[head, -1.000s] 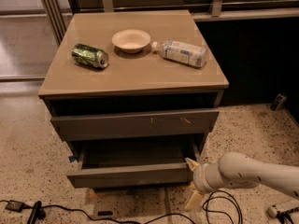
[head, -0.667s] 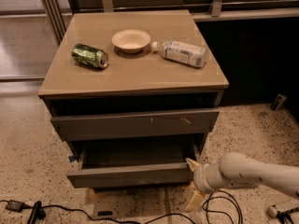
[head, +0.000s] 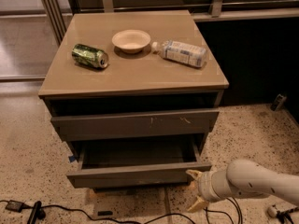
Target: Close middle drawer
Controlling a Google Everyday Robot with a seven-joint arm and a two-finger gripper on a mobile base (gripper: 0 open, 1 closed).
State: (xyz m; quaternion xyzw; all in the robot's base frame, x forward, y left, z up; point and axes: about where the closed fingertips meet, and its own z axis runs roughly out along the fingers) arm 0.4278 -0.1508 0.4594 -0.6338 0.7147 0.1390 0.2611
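Note:
The middle drawer (head: 140, 174) is pulled out below the cabinet top. It has a plain grey-brown front and a grey box interior. Above it sits a similar drawer front with pale scratch marks (head: 135, 123), out only a little. My gripper (head: 194, 189) is low at the right, just off the right end of the middle drawer's front. Its two pale fingertips (head: 193, 173) are spread apart and hold nothing. The white arm (head: 252, 181) reaches in from the right edge.
On the cabinet top (head: 140, 73) lie a green can (head: 89, 56), a white bowl (head: 131, 40) and a plastic bottle (head: 181, 53). Black cables (head: 56, 211) run over the speckled floor in front. A dark wall stands to the right.
The gripper has shifted slightly beside the drawer's right end. The drawer stands out as far as before.

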